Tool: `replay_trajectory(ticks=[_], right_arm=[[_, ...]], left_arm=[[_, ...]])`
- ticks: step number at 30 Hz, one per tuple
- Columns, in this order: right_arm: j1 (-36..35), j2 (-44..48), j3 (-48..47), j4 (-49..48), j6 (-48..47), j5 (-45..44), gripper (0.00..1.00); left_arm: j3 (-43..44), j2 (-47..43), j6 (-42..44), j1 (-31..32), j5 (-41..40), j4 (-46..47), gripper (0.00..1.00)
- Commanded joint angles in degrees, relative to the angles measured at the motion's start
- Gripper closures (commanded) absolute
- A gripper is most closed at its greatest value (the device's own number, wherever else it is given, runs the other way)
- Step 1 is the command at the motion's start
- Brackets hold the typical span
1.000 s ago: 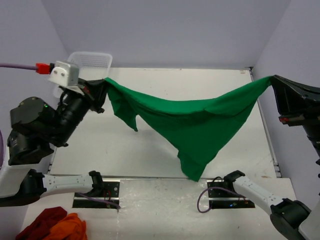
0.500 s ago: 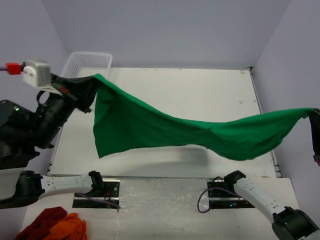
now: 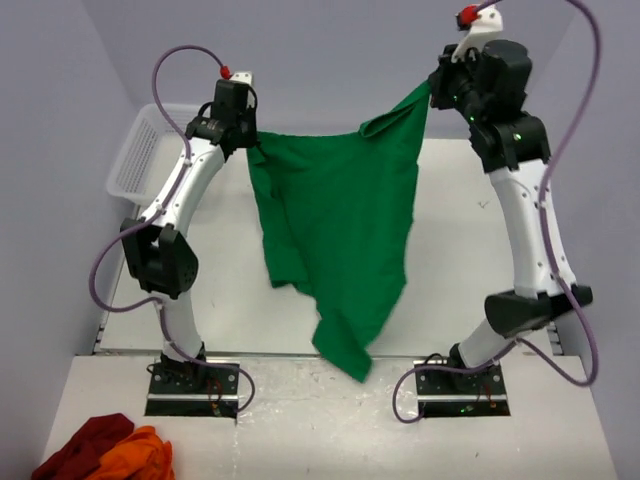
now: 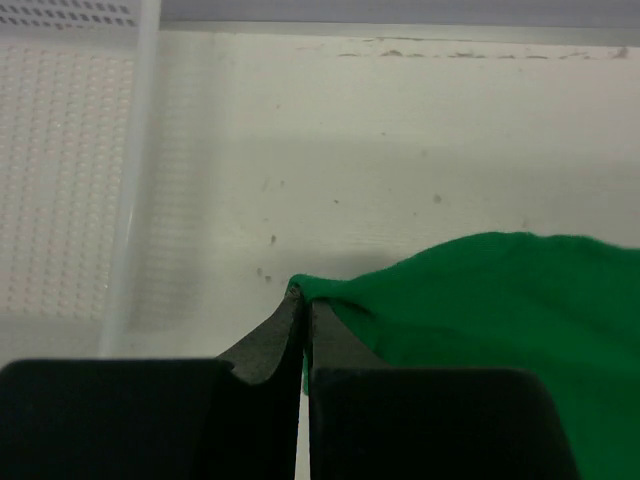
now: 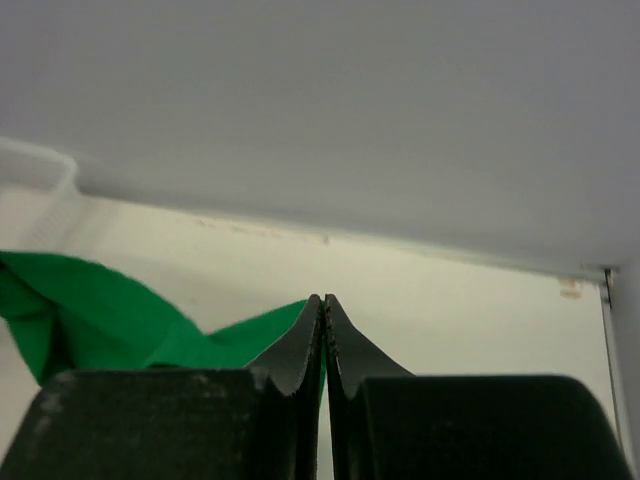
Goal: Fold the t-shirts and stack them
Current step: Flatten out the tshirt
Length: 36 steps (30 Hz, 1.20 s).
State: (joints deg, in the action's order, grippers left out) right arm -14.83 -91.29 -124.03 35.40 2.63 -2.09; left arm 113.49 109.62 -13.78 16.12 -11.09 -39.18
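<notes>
With the left pincer [image 4: 302,302] and right pincer [image 5: 323,305] each pinching only a thin edge of the hanging green t-shirt [image 3: 340,215], a sharp tug could pull it free.

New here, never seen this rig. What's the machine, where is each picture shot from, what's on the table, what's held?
Two robot arms are bolted at the near edge of a white table, each ending in a two-finger pincer. The wide picture comes from a fixed camera above and behind them; the other two from a camera on each wrist. The left pincer and right pincer, both raised, are shut on one green t-shirt, which hangs spread between them above the table. A white basket sits at the far left corner. Dark red and orange cloths lie near the left arm's base.
</notes>
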Motion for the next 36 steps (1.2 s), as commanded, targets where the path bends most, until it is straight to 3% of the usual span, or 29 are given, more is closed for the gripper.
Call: replay_trajectory(ticks=[1,8,12,18,23,30,36], right_arm=[[3.93,-1.94,-1.04,0.72,0.18,-0.46,1.0],[7.27,-9.25,0.37,0.02,-2.19,-2.56,1.0],[7.97,-9.97,-0.07,-0.07,-3.76,-3.19,1.0],[7.36,-3.14,-0.16,1.78,-5.18,-4.41,1.0],[5.61,6.81,-2.7,5.29,-6.24,-6.7,1.0],[-7.38,18.94,-8.16,11.27,-10.1,-15.39,1.0],[-12.59,25.28,-7.55,10.75,-10.54,-19.09,1.0]], left_arm=[[9.63,1.09,2.7,-1.35,0.21,2.79,1.0],[10.87,9.01,10.08,-6.01,2.57,7.36,1.0],[8.33,8.77,11.76,-6.1,6.42,9.29,1.0],[4.46,-0.01,12.11,-5.66,10.73,10.8,1.0],[6.47,-10.82,13.08,-3.21,7.93,5.96,1.0],[3.93,-27.69,11.5,2.42,7.58,4.46,1.0],[2.87,-36.67,9.21,3.39,13.81,6.21,1.0]])
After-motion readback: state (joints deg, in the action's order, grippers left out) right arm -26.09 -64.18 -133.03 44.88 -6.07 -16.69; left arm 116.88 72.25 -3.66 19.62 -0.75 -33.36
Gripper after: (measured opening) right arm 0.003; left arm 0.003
